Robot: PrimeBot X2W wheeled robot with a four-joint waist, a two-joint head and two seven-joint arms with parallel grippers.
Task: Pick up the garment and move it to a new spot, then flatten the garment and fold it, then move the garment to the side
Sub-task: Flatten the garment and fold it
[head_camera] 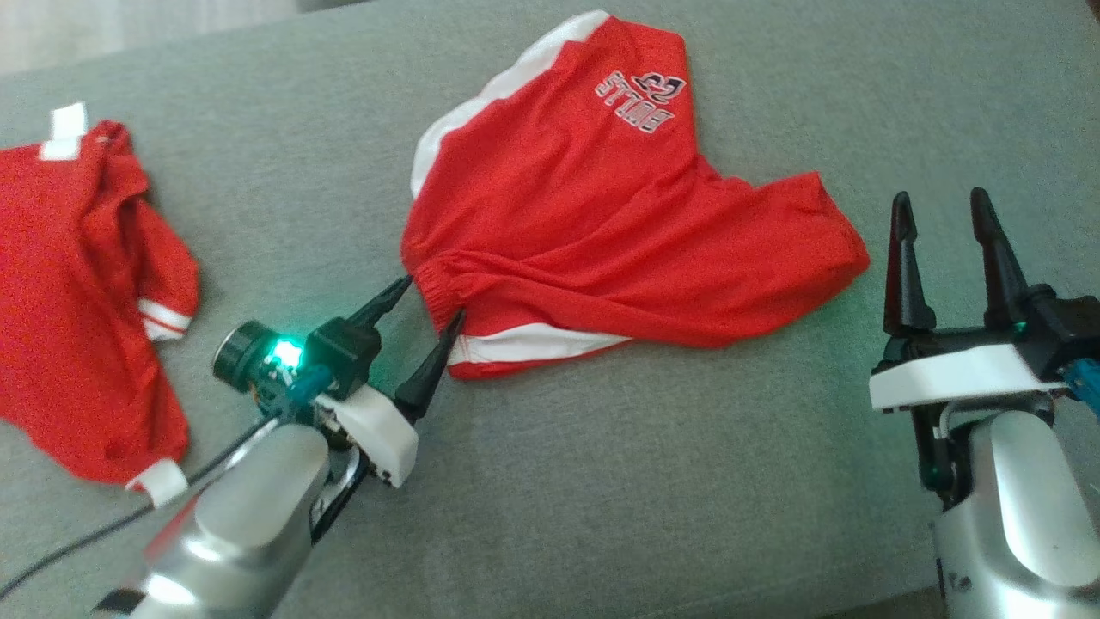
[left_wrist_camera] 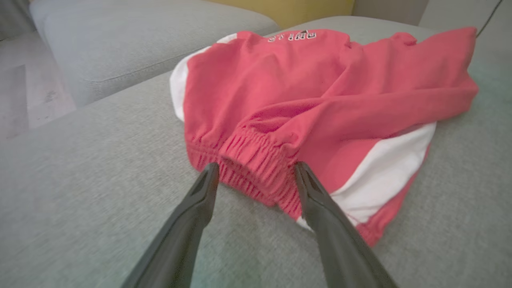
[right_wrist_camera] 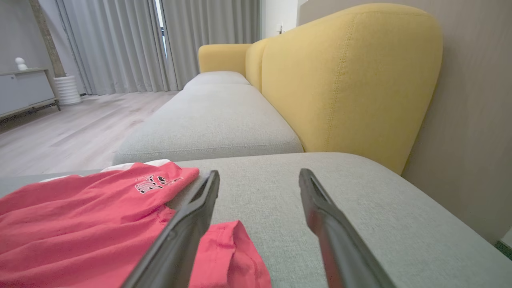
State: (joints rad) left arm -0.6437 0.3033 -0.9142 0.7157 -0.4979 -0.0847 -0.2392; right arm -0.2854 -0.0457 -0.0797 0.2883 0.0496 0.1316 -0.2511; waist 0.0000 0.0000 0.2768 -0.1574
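Shorts [head_camera: 601,223], red with white side stripes. Sit rumpled on grey seat cushion [head_camera: 687,481], dead ahead of left gripper [head_camera: 430,299]. Spread wide there, clamped on nothing, tips straddling bunched elastic waistband [left_wrist_camera: 256,160], touching or close to it. Right gripper [head_camera: 940,199]: likewise spread and empty; hovers with one leg hem [head_camera: 846,249] just beside its inner finger, apart from it. Long axis: waistband to that hem, running from left tips across toward right ones. Logo leg [head_camera: 636,94] off forward, away from both. Nearer arm for a grab: left. Reads as already at new spot, flattening pending; probably needs one gripper per end. Second red garment [head_camera: 77,284] well outboard of left gripper, presumably not the target.
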